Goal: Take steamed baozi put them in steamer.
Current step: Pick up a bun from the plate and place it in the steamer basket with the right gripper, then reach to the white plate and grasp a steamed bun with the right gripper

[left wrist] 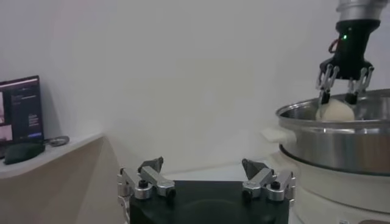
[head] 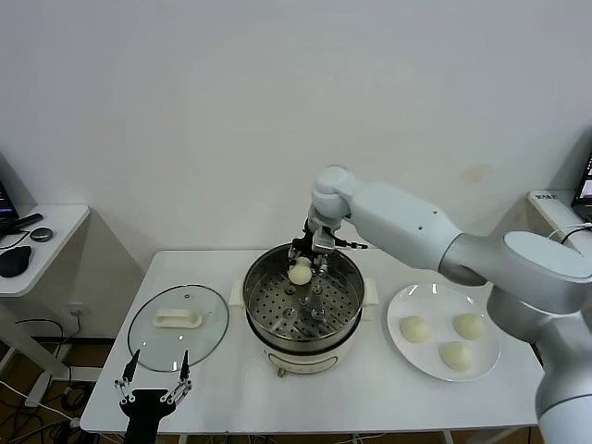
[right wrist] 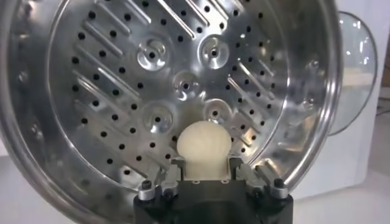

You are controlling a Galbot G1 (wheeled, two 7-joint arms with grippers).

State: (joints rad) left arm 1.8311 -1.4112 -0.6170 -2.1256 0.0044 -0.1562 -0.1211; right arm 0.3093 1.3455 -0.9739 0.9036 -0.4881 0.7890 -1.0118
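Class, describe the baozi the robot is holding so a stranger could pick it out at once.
Find the steamer at the table's centre. Just above its perforated tray, the right gripper grips one baozi. The other three baozi lie on the white plate.

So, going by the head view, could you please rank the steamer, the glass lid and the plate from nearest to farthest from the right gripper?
1. The steamer: the right gripper hangs inside it, holding a bun.
2. The plate: on the robot's right of the steamer.
3. The glass lid: on the robot's left, by the idle left gripper.
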